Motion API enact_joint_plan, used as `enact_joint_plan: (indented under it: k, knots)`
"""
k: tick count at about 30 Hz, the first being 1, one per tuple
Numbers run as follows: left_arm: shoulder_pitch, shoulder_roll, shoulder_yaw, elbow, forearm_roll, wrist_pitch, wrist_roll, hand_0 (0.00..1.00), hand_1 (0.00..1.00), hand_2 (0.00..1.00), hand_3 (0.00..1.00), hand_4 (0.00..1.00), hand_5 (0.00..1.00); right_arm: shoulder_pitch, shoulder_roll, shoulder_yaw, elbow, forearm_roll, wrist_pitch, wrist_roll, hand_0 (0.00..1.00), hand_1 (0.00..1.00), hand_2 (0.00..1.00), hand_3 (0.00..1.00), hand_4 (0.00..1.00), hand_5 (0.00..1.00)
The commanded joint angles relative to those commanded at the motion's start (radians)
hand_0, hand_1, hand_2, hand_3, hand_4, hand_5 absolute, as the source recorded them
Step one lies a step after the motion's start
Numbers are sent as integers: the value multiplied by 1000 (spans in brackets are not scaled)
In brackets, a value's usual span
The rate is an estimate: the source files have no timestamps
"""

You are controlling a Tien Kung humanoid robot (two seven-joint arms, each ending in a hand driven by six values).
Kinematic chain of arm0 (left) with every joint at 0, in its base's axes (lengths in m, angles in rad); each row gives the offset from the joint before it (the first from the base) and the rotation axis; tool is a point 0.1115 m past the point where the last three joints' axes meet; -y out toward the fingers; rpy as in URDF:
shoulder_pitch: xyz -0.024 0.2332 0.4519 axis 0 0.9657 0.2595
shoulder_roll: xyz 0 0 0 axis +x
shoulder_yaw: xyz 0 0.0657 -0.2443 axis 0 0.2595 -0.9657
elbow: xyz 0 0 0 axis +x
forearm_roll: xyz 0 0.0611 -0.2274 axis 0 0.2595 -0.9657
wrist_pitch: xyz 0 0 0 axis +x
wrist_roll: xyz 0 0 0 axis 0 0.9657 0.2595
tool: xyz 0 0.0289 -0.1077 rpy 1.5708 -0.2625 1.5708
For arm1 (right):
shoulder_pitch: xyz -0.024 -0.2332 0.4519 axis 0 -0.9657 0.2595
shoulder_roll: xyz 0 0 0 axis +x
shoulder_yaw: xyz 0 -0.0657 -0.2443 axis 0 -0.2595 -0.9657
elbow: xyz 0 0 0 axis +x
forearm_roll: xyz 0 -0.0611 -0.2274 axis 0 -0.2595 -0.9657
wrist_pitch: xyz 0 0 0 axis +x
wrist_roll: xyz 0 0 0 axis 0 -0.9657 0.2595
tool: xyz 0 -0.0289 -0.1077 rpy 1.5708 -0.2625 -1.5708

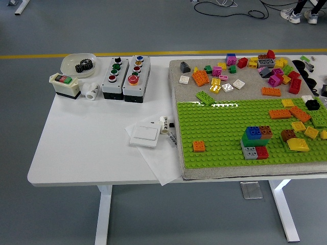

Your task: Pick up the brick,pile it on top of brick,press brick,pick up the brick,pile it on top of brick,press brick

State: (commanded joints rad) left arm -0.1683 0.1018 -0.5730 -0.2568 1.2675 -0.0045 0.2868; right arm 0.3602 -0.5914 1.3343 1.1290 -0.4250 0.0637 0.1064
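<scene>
No hand shows. A stack of bricks (256, 142) sits on the green plate (225, 135); loose bricks (240, 69), perhaps two dozen, lie behind.

White-and-grey sneakers (300, 17) and perhaps dark trouser legs at the top right corner.

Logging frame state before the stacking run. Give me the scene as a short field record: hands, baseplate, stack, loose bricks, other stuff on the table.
hands: neither robot hand in view
baseplate: green baseplate on a grey mat, right half of the white table
stack: brick stack on the baseplate, blue and brown on top, green below, grey and red in front
lone brick: orange brick at the baseplate's near left
loose bricks: loose pile on the mat beyond the baseplate
other: two button boxes, white wall switch, bowl with a black gear
</scene>
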Motion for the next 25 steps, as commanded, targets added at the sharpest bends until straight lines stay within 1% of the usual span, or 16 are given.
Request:
enact_joint_plan:
  k: [17, 25]
  knots:
    - [-1, -6, -13, -1, 30, -7, -2, 742, 735, 737, 596, 659, 593, 4, -4, 8, -2, 13, 3, -7, 859, 817, 844, 885, 998, 859]
    - [0, -8, -18, 0, 35, -7, -1, 741, 734, 737, 595, 659, 593, -1, -4, 17, -3, 16, 13, -28, 858, 815, 838, 885, 998, 865]
